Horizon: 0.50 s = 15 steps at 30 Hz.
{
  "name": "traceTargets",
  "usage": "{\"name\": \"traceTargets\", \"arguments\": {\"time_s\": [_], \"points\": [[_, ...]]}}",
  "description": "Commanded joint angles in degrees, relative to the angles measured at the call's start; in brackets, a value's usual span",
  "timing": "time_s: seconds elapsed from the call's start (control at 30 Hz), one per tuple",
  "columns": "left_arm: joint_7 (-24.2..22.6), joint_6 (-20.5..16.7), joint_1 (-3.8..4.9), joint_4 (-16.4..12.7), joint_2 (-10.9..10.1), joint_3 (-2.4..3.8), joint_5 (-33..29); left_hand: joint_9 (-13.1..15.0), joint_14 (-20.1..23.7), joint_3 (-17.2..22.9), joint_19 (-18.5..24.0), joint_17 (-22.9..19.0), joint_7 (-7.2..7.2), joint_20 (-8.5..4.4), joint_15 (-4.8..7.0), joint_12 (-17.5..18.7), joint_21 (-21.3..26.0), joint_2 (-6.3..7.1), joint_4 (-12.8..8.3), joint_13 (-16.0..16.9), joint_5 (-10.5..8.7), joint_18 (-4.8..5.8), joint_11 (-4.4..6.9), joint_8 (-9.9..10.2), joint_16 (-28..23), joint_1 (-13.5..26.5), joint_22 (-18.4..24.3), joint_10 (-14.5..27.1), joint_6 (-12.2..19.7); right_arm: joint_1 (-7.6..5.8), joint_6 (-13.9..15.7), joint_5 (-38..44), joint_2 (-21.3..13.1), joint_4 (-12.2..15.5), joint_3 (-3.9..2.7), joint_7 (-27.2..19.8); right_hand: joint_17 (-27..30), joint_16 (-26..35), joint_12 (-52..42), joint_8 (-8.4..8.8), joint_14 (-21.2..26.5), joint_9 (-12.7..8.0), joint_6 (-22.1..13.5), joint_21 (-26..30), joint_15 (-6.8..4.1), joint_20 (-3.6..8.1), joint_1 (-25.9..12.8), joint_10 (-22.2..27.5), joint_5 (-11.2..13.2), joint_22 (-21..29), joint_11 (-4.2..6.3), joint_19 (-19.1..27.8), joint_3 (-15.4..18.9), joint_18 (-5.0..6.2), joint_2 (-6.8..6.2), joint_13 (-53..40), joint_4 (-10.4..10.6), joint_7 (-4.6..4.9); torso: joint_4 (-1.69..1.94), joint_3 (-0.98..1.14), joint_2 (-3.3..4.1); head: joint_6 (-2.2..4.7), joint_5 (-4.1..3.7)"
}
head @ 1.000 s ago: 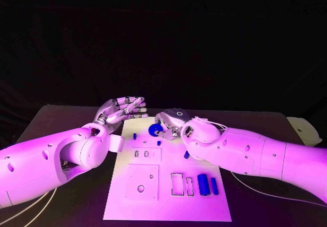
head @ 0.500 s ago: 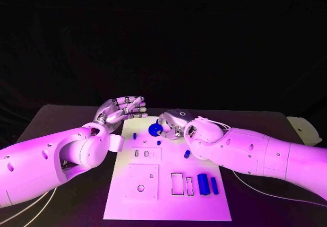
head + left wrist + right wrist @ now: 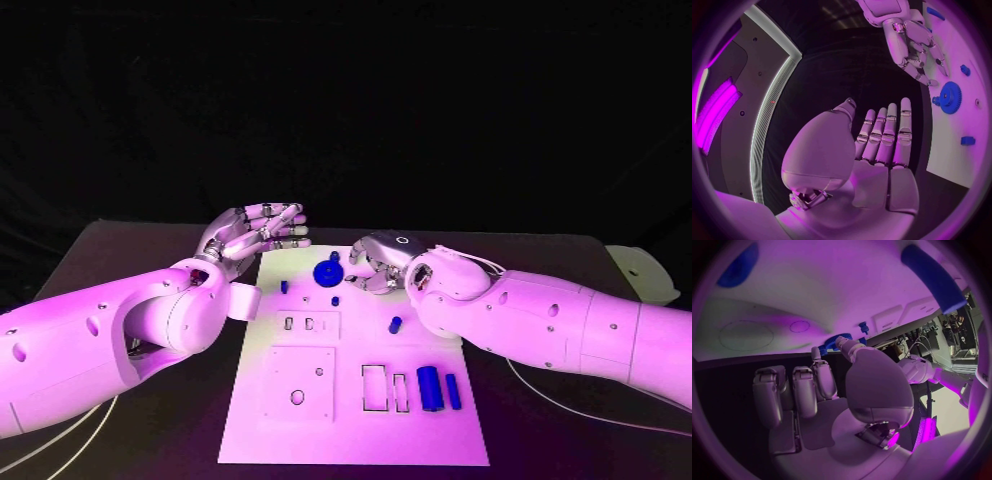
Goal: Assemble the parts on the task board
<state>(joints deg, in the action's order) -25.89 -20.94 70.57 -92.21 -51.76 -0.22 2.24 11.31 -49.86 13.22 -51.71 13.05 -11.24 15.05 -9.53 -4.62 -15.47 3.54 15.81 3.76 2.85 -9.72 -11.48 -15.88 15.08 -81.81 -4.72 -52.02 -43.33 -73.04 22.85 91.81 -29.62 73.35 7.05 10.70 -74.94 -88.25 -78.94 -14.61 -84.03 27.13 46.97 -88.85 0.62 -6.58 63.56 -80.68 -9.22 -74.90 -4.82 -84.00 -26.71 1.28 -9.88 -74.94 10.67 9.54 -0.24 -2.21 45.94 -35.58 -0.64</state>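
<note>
Black desk (image 3: 130,250) is carrying my task board (image 3: 353,440), where my empty, spread-fingered left hand (image 3: 257,232) and curled, empty right hand (image 3: 378,262) are flanking the blue gear (image 3: 327,271) at twelve o'clock.

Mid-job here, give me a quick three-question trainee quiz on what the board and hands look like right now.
1. True or false: the left hand holds a blue part.
2. Which hand is beside the blue gear? A) left B) right C) neither
3. Fill in: the two blue cylinders lie at the task board's ____ side, as the head view shows it.

Key:
1. False: it is raised off the board's far left corner, fingers apart and empty.
2. B.
3. Right.
</note>
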Motion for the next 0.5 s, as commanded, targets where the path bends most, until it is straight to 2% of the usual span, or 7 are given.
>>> {"name": "traceTargets", "arguments": {"time_s": [0.03,0.17,0.23,0.27,0.33,0.4,0.5], "points": [[-0.6,0.4,0.07,-0.2,-0.1,0.05,-0.1,0.0,0.2,0.5,-0.4,0.0,-2.96,0.17,0.01,0.2,0.2,0.22,0.0,0.0,0.13,-0.83,-0.32,0.3,-0.4,-0.4,0.0,-0.3,0.1,-0.40,2.7,-1.1,-1.9,1.9,-0.05,-0.4,-9.7,-0.3,-0.5,0.38,-4.8,0.1,0.5,0.0,0.02,-0.29,-0.7,-0.5,-0.3,-13.7,0.13,-4.8,0.0,-0.85,-0.05,-3.8,0.4,-0.09,-0.05,0.00,-0.08,0.14,-0.17],[-0.6,0.3,0.07,-0.2,-0.2,0.05,-0.1,0.0,0.2,0.5,-0.4,0.0,-2.96,0.17,0.01,0.2,0.2,0.22,0.0,0.0,0.13,-0.83,-0.32,0.3,-0.4,-0.4,0.0,-0.3,0.1,-1.49,5.8,-4.1,-6.2,5.6,-0.31,-2.3,-9.5,-0.3,-0.6,0.41,-4.8,0.2,0.8,0.1,-0.04,-0.24,-0.5,-0.7,-0.9,-13.7,0.21,-4.8,0.0,-0.82,0.15,-3.9,0.5,-0.16,0.03,0.00,-0.09,0.33,-0.32],[-0.6,0.4,0.07,-0.3,-0.3,0.04,-0.1,0.0,0.2,0.5,-0.4,0.0,-2.96,0.17,0.01,0.2,0.2,0.22,0.0,0.0,0.13,-0.83,-0.32,0.3,-0.4,-0.4,0.0,-0.3,0.1,-2.13,6.2,-6.4,-8.5,7.1,-0.40,-4.0,-9.3,-0.2,-0.5,0.51,-4.7,0.3,1.0,0.3,-0.11,-0.17,0.4,-0.6,-1.2,-13.4,0.28,-4.6,-0.3,-0.75,0.20,-3.8,0.0,-0.22,-0.06,0.00,-0.11,0.41,-0.30],[-0.6,0.4,0.07,-0.3,-0.3,0.04,-0.1,0.0,0.2,0.5,-0.4,0.0,-2.96,0.17,0.01,0.2,0.2,0.22,0.0,0.0,0.13,-0.83,-0.32,0.3,-0.4,-0.4,0.0,-0.3,0.1,-2.46,6.1,-7.7,-9.7,7.8,-0.45,-5.0,-9.3,-0.2,-0.5,0.59,-4.7,0.3,1.1,0.4,-0.13,-0.14,0.9,-0.7,-1.2,-13.4,0.30,-4.5,-0.4,-0.73,0.23,-3.8,-0.3,-0.22,-0.06,-0.01,-0.10,0.49,-0.33],[-0.6,0.5,0.07,-0.4,-0.4,0.04,-0.1,-0.1,0.2,0.5,-0.4,0.1,-2.98,0.17,0.00,0.3,0.2,0.25,0.0,0.0,0.13,-0.83,-0.33,0.3,-0.4,-0.4,0.1,-0.3,0.1,-3.30,4.9,-12.1,-13.2,9.4,-0.53,-8.1,-9.1,-0.1,-0.5,0.90,-4.7,0.5,1.4,0.6,-0.18,-0.07,3.7,-0.6,-0.5,-13.1,0.28,-4.3,-1.1,-0.65,-0.11,-3.8,-2.3,-0.15,-0.24,0.00,-0.15,0.62,-0.44],[-0.6,0.6,0.07,-0.5,-0.5,0.04,-0.1,-0.1,0.2,0.5,-0.4,0.1,-2.98,0.17,0.00,0.3,0.2,0.26,0.0,0.0,0.13,-0.83,-0.33,0.3,-0.4,-0.4,0.1,-0.3,0.1,-3.65,3.9,-14.9,-15.3,10.0,-0.57,-10.2,-9.5,-0.2,-0.4,1.28,-4.8,0.5,1.3,0.4,-0.13,-0.08,4.9,-0.5,0.2,-13.4,0.17,-4.4,-1.1,-0.71,-0.71,-3.8,-3.4,-0.03,-0.37,0.02,-0.19,0.72,-0.43],[-0.6,0.8,0.07,-0.7,-0.6,0.04,-0.1,-0.1,0.2,0.5,-0.4,0.1,-2.97,0.17,0.00,0.3,0.2,0.26,0.0,0.0,0.13,-0.83,-0.33,0.3,-0.4,-0.4,0.1,-0.3,0.1,-3.89,2.1,-18.5,-18.3,10.4,-0.60,-13.1,-9.7,-0.3,-0.5,1.60,-4.8,0.6,1.5,0.3,-0.17,-0.09,6.3,-0.6,0.2,-13.5,0.25,-4.6,-1.3,-0.76,-1.24,-4.0,-4.6,-0.16,-0.69,0.16,-0.23,0.90,-0.35]]}}
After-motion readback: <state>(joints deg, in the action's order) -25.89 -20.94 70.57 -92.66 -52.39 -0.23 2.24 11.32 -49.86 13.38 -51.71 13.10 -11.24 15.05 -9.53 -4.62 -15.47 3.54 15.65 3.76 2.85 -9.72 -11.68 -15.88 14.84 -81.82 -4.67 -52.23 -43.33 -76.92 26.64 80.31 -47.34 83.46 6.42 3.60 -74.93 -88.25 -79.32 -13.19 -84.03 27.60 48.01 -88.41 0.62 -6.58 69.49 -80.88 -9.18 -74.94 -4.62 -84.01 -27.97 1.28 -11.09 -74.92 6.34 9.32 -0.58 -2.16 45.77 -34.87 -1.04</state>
